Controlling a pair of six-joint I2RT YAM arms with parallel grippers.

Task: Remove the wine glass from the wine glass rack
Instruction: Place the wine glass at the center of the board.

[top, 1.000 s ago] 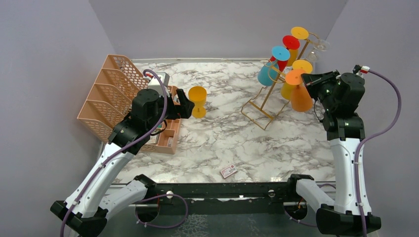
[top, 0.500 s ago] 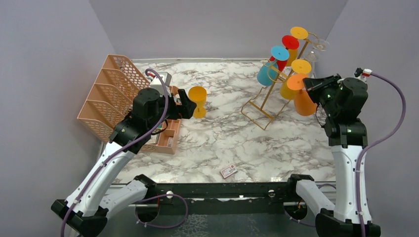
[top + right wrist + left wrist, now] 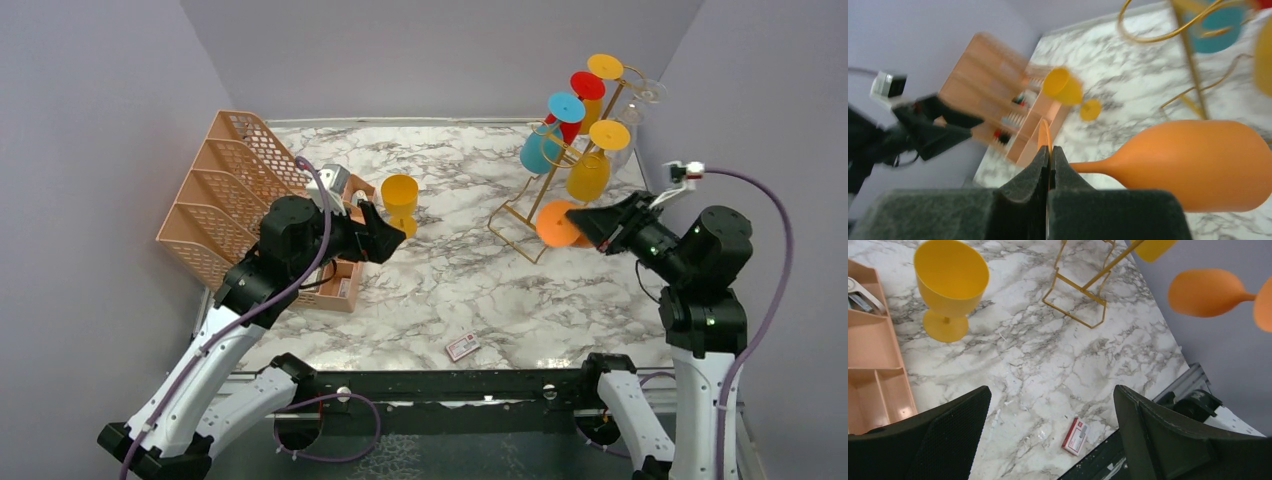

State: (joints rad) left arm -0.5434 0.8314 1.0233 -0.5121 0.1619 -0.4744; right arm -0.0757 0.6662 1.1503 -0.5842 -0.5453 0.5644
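The gold wire wine glass rack (image 3: 541,196) stands at the back right, with several coloured glasses hanging upside down on it. My right gripper (image 3: 582,221) is shut on the thin foot of an orange wine glass (image 3: 553,224), held in the air just in front of the rack and clear of its hooks. In the right wrist view the foot sits edge-on between the fingers (image 3: 1049,153) and the orange bowl (image 3: 1198,162) lies sideways to the right. My left gripper (image 3: 383,236) is open with nothing in it, just in front of an upright yellow glass (image 3: 400,202).
A peach mesh file organizer (image 3: 225,185) and a peach compartment tray (image 3: 340,282) sit at the left, beside my left arm. A small red-and-white box (image 3: 462,346) lies near the table's front edge. Grey walls close in both sides and the back.
My right gripper has carried the orange glass toward the table's front and to the left, off the rack's rail. My left gripper has drawn back slightly from the yellow glass.
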